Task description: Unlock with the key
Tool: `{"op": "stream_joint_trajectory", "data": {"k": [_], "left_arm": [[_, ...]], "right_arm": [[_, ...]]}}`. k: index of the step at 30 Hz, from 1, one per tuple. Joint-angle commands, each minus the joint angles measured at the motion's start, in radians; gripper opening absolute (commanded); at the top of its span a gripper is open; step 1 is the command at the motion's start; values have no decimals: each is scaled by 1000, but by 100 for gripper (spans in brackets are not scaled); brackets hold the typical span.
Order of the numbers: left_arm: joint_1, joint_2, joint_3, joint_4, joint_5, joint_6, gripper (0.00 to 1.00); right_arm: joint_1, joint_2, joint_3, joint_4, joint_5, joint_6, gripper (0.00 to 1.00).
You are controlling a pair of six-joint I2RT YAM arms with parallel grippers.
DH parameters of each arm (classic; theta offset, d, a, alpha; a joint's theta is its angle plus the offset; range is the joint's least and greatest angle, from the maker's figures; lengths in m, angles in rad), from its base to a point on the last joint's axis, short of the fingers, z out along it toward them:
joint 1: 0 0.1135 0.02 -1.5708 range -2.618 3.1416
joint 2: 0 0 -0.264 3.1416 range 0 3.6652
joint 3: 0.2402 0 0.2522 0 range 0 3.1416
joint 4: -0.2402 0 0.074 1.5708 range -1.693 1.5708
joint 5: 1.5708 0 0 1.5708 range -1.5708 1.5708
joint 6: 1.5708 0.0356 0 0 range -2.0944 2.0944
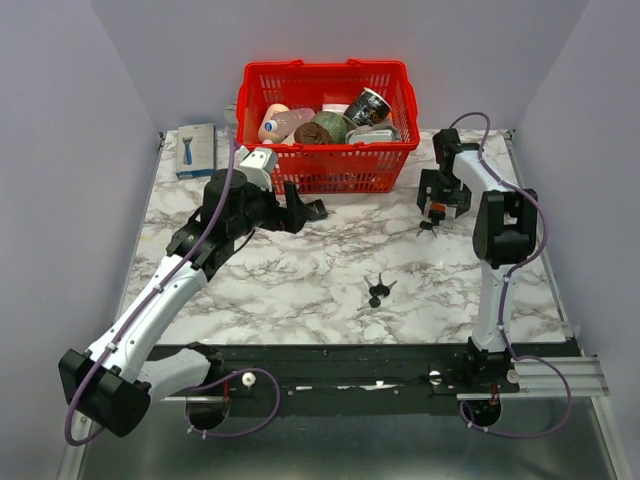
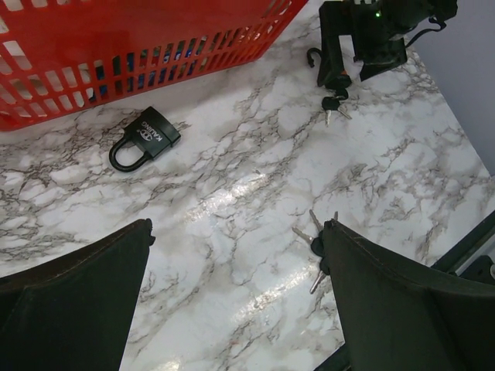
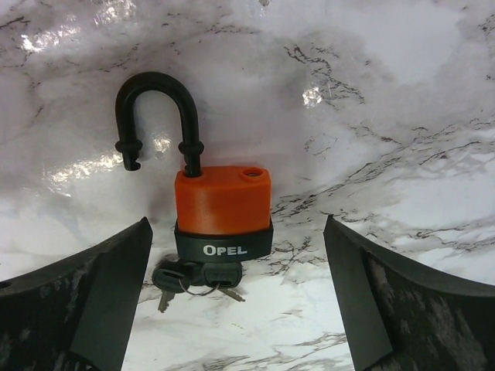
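Resting on marbled table (image 1: 300, 270), padlock (image 3: 223, 201); pale walls (image 1: 60, 100)

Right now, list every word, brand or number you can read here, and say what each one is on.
"OPEL": white letters on the black band of the orange padlock.
Black padlock: white print on its body, too blurred to read.
Cup in the red basket: printing too small to read.
Box left of the basket: label too small to read.
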Motion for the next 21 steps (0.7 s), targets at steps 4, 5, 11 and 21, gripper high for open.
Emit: {"op": "stream_joint_trajectory", "data": {"k": [4, 5, 11, 21], "left_arm": [[65, -1, -15, 39, 35, -7, 99], [68, 0, -16, 40, 32, -5, 99], [82, 9, -21, 42, -6, 10, 99], [84, 38, -30, 53, -32, 38, 99]], "right_arm": [[-15, -113, -44, 66, -64, -8, 100], [-15, -128, -58, 81, -75, -6, 100], [-18, -285, -182, 198, -147, 13, 100], [-9, -545, -473, 417, -356, 79, 93]]}}
